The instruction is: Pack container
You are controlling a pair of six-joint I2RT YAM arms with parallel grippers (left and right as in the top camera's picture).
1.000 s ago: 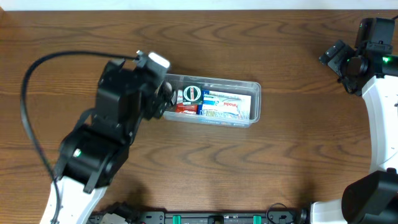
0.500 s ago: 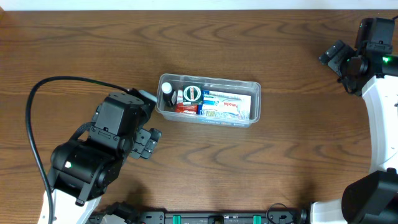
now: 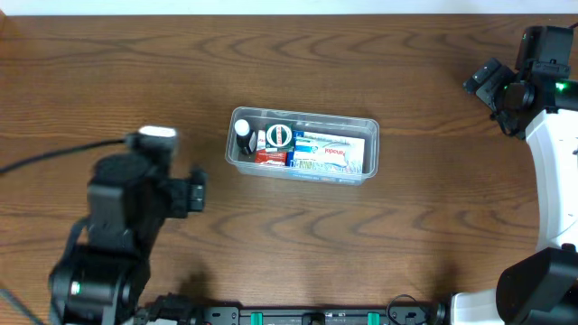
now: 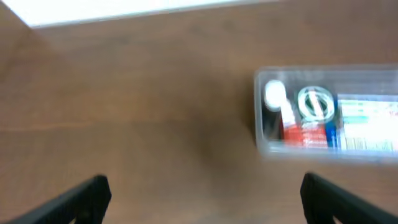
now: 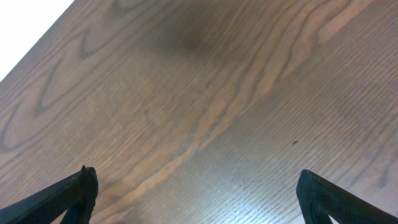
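Note:
The clear plastic container (image 3: 370, 149) sits mid-table and holds a small white-capped bottle (image 3: 242, 135), a round green-and-white item (image 3: 278, 136), a red packet (image 3: 269, 157) and a blue-and-white box (image 3: 327, 153). It shows blurred at the right of the left wrist view (image 4: 260, 134). My left gripper (image 3: 196, 191) is open and empty, well left of the container; in its wrist view (image 4: 202, 193) the fingers are spread over bare wood. My right gripper (image 3: 480, 81) is open and empty at the far right; its wrist view (image 5: 199, 193) shows only wood.
The wooden table's far edge (image 5: 31, 37) meets a white surface. A black cable (image 3: 54, 153) runs from the left arm off the left side.
My left arm has pulled back from the container's left end, moving left and toward the front. The white-capped bottle now stands uncovered in the container. The right arm has not moved.

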